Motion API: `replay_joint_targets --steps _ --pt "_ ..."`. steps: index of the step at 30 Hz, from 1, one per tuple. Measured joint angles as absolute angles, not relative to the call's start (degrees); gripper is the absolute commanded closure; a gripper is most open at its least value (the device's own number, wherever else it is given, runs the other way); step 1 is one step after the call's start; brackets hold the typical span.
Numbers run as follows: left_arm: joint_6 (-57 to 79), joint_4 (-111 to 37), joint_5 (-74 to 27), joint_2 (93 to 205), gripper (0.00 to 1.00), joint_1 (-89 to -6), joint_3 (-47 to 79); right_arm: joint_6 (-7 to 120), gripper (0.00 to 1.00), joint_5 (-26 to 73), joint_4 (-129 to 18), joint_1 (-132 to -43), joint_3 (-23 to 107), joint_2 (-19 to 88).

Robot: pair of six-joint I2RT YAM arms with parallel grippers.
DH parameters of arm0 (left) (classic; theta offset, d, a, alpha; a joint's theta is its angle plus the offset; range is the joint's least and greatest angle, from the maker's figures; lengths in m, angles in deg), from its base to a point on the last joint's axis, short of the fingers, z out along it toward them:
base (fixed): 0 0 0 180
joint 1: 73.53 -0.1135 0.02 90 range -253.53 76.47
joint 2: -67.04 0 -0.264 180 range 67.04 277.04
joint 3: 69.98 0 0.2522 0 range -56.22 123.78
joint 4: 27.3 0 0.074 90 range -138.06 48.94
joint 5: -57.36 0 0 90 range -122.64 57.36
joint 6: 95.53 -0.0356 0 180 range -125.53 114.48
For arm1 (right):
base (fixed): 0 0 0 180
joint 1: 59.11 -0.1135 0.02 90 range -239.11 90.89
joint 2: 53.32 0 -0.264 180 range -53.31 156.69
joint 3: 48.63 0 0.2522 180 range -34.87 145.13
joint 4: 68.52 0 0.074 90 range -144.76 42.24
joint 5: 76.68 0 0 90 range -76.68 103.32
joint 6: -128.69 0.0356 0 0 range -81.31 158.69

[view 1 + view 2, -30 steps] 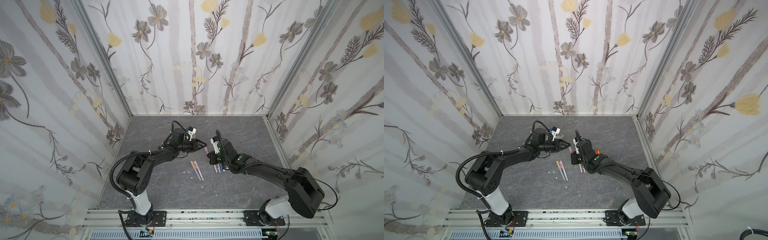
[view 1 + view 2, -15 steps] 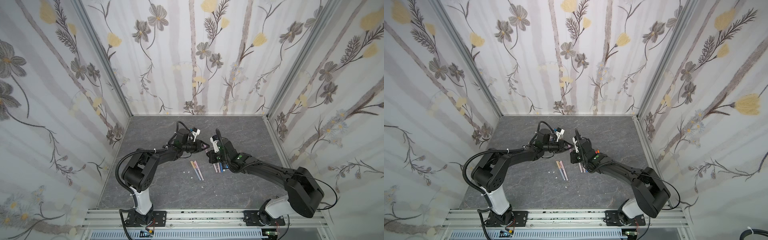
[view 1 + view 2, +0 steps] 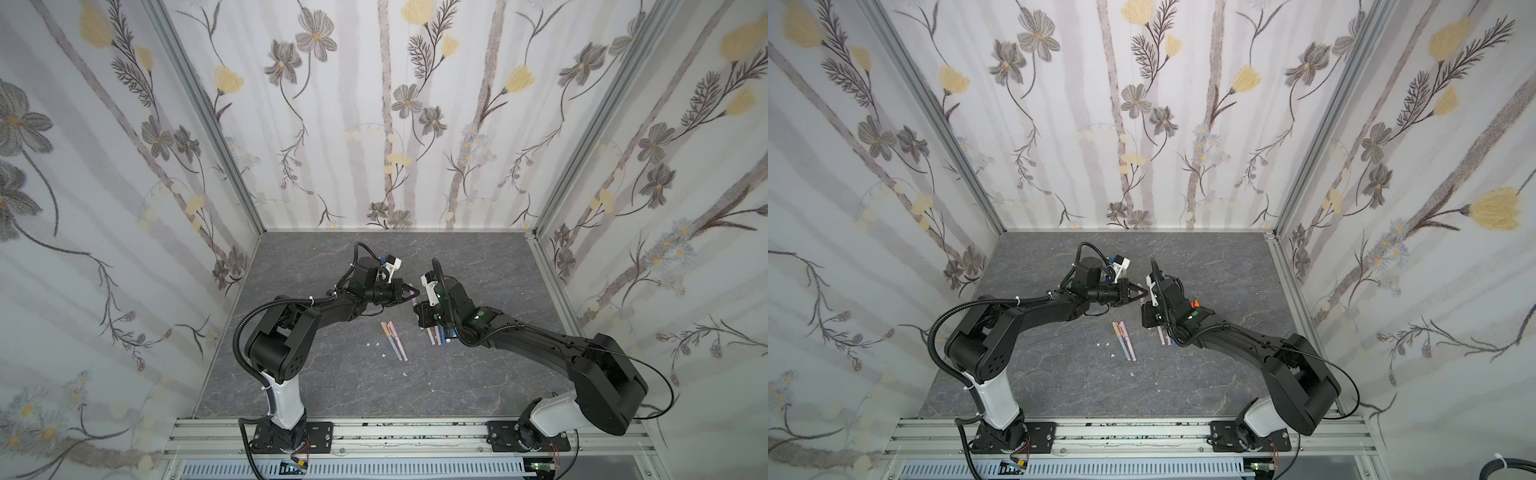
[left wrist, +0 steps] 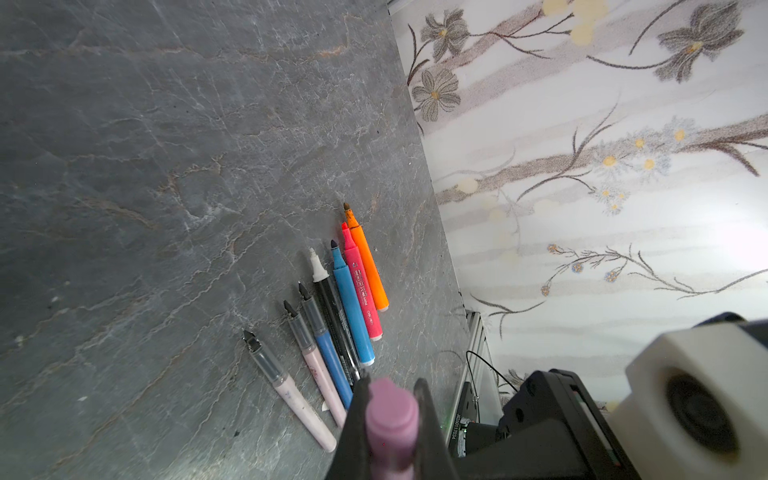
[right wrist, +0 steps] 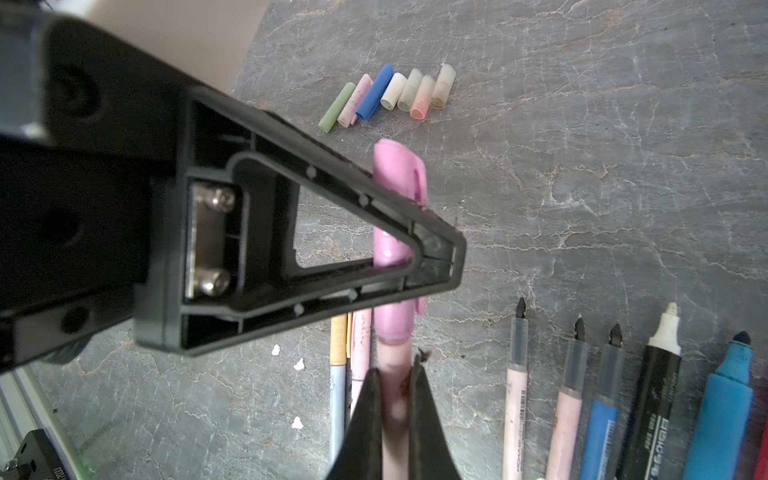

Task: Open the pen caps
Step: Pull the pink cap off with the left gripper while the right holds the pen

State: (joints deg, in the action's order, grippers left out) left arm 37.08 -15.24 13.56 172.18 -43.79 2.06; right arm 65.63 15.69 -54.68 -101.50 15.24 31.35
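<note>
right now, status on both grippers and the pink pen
Left gripper shut on pink cap. Right gripper shut on pink pen barrel. Cap not yet off. Nothing in the way.

A grey stone floor is seen under the left pincer; flowered walls are seen behind it.

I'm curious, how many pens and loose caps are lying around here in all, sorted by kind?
Loose caps, in a row: 7
Uncapped pens, lying side by side: 7
Capped pens, lying flat: 2
Pink-capped pen, gripped by the left claw and the right claw: 1
Total: 17
</note>
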Motion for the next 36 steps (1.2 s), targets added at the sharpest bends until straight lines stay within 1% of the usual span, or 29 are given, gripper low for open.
replay_joint_targets --steps 2,10,11,13,15,25,33,36 --pt "37.33 -15.15 13.64 172.21 1.00 -43.88 2.06 65.63 0.89 15.69 -55.49 -101.45 14.96 31.41" --pt "37.78 -15.50 12.18 172.18 1.00 -43.94 2.06 66.07 0.87 15.80 -58.05 -101.41 14.89 33.38" --pt "37.78 -15.67 11.90 172.18 1.00 -44.01 2.06 66.09 0.88 15.91 -58.29 -101.41 15.09 33.82" --pt "37.78 -15.87 11.11 172.18 1.00 -44.01 2.06 66.07 0.95 15.91 -58.77 -101.39 15.26 34.47" --pt "37.78 -16.00 10.61 172.21 1.00 -44.01 2.06 66.07 1.00 15.93 -59.14 -101.37 15.26 34.60" --pt "36.12 -20.72 12.64 172.23 1.00 -44.99 5.60 66.09 1.00 15.45 -61.19 -101.35 13.51 32.44" --pt "32.80 -30.27 16.97 174.15 1.00 -47.02 14.81 66.72 1.00 12.89 -66.72 -101.87 11.00 30.04" --pt "31.84 -29.29 13.99 175.03 1.00 -49.19 19.00 67.14 1.00 15.65 -60.67 -102.98 9.23 29.84"
